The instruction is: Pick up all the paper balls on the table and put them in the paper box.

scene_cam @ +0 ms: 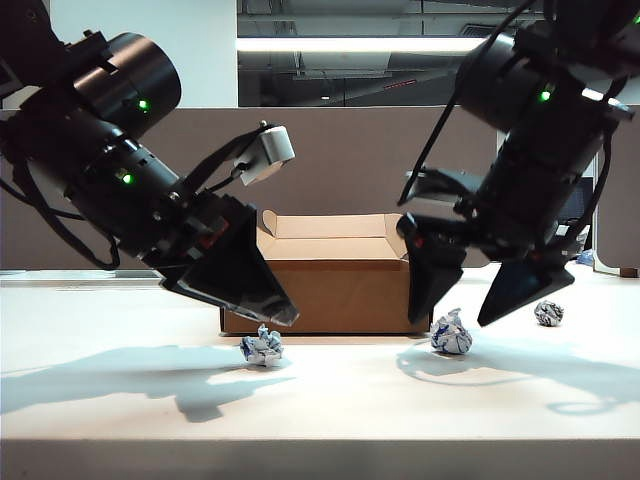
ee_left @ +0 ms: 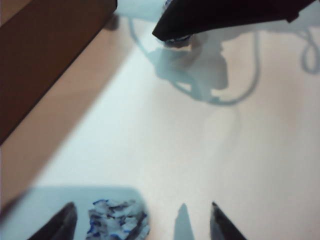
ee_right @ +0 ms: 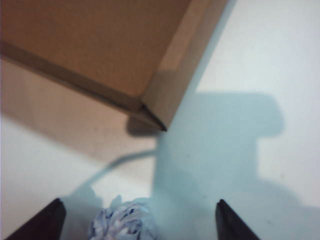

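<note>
Three paper balls lie on the white table (scene_cam: 110,410), two of them in front of the brown paper box (scene_cam: 335,285). The left ball (scene_cam: 262,347) sits just below my left gripper (scene_cam: 281,313), which is open. In the left wrist view this ball (ee_left: 119,221) lies between the fingers, nearer one of them, with the left gripper (ee_left: 142,206) untouched by it. My right gripper (scene_cam: 454,319) is open, its tips on either side of the top of the middle ball (scene_cam: 451,335). The right wrist view shows this ball (ee_right: 122,222) inside the right gripper (ee_right: 139,202). The third ball (scene_cam: 548,313) lies alone to the right.
Grey-brown partition panels (scene_cam: 340,150) stand behind the box. A corner of the box (ee_right: 150,107) is close ahead of the right gripper, and a box wall (ee_left: 45,55) runs beside the left one. The table's front edge (scene_cam: 320,440) is near the camera.
</note>
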`<action>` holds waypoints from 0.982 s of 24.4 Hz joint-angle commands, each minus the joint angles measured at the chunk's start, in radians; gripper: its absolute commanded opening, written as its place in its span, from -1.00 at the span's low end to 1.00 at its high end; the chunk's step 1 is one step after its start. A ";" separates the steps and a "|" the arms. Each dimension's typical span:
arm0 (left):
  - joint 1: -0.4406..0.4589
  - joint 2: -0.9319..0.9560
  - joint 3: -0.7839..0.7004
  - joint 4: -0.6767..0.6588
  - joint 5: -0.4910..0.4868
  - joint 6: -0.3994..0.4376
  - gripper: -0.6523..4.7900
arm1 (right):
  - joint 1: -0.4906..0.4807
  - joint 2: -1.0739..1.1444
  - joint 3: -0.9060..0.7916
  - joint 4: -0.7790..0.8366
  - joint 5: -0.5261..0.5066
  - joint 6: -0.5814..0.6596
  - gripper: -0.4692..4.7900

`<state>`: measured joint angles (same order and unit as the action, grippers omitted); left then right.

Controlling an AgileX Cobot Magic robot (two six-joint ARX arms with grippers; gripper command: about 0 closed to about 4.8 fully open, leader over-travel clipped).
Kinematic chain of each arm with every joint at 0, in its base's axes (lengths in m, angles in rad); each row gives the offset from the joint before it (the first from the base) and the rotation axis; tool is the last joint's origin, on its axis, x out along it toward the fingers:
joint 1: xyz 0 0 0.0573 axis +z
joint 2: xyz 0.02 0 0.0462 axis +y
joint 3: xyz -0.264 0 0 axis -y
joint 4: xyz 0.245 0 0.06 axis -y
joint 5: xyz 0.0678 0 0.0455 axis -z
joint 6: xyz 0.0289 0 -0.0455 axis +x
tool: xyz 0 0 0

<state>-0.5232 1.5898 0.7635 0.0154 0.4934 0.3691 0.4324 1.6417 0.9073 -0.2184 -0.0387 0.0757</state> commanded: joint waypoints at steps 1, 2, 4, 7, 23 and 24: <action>-0.002 0.013 0.006 -0.003 -0.004 0.021 0.47 | 0.002 0.021 0.006 0.014 -0.008 0.002 0.57; -0.002 0.013 0.007 -0.006 -0.007 0.024 0.47 | 0.002 0.027 0.006 0.014 -0.008 0.002 0.57; -0.002 0.013 0.007 -0.005 -0.036 0.024 0.47 | 0.002 0.033 0.006 0.019 -0.008 0.002 0.57; -0.002 0.013 0.007 -0.007 -0.057 0.037 0.35 | 0.002 0.037 0.006 0.033 -0.008 0.002 0.57; -0.002 0.047 0.006 0.009 -0.086 0.069 0.01 | 0.016 0.037 0.006 -0.017 0.011 -0.032 -0.07; -0.002 0.047 0.006 0.019 -0.086 0.069 0.01 | 0.016 0.037 0.006 -0.017 0.016 -0.032 -0.08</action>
<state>-0.5232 1.6386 0.7635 0.0113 0.4038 0.4313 0.4450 1.6810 0.9092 -0.2268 -0.0265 0.0444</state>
